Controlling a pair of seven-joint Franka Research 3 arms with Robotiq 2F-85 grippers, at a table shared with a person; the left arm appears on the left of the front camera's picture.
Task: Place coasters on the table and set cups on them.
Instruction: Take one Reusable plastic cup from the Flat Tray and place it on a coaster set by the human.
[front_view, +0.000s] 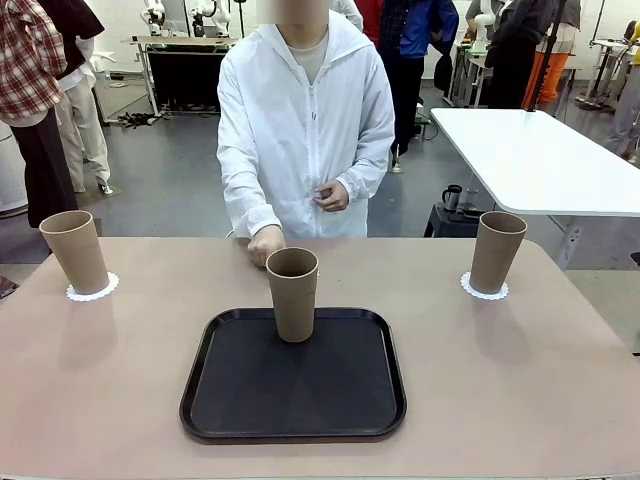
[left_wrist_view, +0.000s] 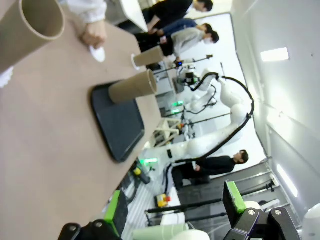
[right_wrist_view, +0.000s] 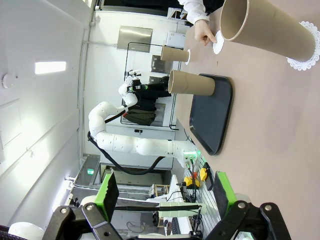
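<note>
- At the far left edge of the desk (front_view: 120, 380), the left cup (front_view: 78, 250) stands upright on the left coaster (front_view: 100, 292); this pair looks finished.
- The left fingers (left_wrist_view: 116, 214) are spread apart with nothing between them, hanging off to the side of the desk.
- Near the middle, the person's hand (front_view: 266, 243) rests on the desk just behind the tray (front_view: 290, 400), pressing down a third coaster (right_wrist_view: 218, 44).
- The middle cup (front_view: 293, 295) stands upright on the back part of the tray, just in front of that hand, not yet on a coaster.
- To the right, the right cup (front_view: 497, 250) sits on the right coaster (front_view: 484, 294), close to the far edge; also done.
- The right fingers (right_wrist_view: 107, 192) are released and wide, holding nothing.
- Step in hand, as I judge it: the last coaster is being laid, and the last cup waits.
- The next move likely calls for a side grip on the middle cup, a lift clear of the tray's raised rim, and a short carry back onto the third coaster once the hand has cleared.
- Bare desk lies open on both sides of the tray, so either arm has room; the tight spot is between cup, hand and far edge.
</note>
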